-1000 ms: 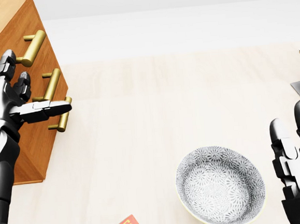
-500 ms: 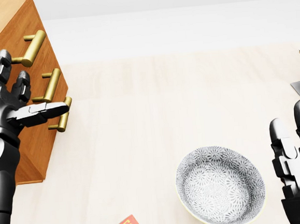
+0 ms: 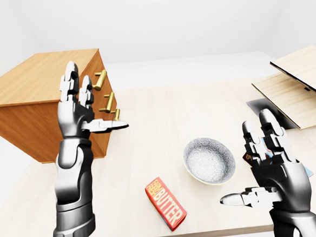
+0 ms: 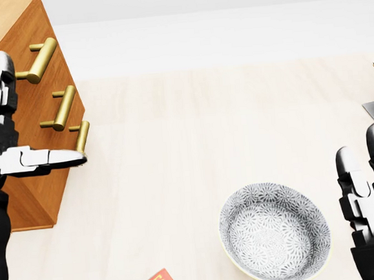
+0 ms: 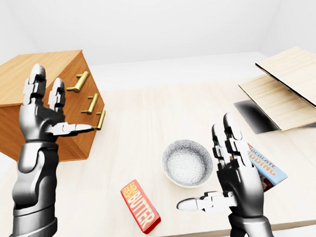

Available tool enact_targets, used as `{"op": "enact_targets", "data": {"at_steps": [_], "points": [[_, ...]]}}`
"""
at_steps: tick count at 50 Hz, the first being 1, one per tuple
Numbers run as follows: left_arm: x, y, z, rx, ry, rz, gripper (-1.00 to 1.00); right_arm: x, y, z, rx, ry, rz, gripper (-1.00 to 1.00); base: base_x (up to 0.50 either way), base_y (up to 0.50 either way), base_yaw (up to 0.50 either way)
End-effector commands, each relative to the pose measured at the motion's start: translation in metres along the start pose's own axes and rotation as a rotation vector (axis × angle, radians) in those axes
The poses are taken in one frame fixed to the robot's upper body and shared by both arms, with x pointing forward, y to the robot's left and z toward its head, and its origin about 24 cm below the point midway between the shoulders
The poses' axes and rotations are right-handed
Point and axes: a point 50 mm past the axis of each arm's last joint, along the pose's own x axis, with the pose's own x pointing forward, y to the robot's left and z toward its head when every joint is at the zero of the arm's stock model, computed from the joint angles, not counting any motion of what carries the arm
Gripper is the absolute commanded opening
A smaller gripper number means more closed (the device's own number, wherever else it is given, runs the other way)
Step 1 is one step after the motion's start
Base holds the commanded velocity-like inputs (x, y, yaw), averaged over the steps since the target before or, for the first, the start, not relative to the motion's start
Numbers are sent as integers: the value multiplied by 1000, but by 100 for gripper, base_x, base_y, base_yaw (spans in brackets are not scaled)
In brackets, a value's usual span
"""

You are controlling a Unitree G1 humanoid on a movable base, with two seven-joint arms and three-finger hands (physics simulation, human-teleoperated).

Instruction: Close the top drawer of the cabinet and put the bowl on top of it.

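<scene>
Wood cabinet (image 3: 32, 100), brass handles (image 4: 41, 59), glossy bowl (image 3: 208, 160)

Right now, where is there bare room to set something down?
The cabinet has a bare top. So is the table's middle, between the cabinet and the wooden boards, above the bowl in the left-eye view. Crowded: bottom edge, with butter box, bowl, right robot hand.

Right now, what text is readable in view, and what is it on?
"BUTTER": on the red butter box.
"CHOCOLATE PUDDING": on the blue pudding box, the second word partly covered.
The small line above "BUTTER" on the same box is too small to read.
No other text shows.
</scene>
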Motion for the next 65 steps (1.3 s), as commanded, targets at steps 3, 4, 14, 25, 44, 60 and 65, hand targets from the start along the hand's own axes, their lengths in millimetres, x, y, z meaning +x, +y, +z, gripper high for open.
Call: {"op": "enact_targets", "data": {"at_steps": [3,4,14,25,44,60,65], "points": [[-28,-37,34,44,-159,-128,100,1,-1,0,1,-1,-1,100,0,0,0],[-35,-46,33,64,-152,-157,100,0,-1,1,1,-3,-3,100,0,0,0],[-54,-72,55,138,-254,-199,100,-2,-1,3,4,-8,-2,100,0,0,0],[-65,-90,63,186,-289,-218,100,-5,-2,8,11,-15,-1,100,0,0,0],[-78,-125,82,267,-398,-290,100,-12,-10,18,14,-47,-25,100,0,0,0],[-92,-151,85,384,-412,-342,100,-9,-22,26,10,-126,-63,100,0,0,0],[-97,-157,78,419,-375,-356,100,-13,-27,40,-10,-189,-80,100,0,0,0]]}}
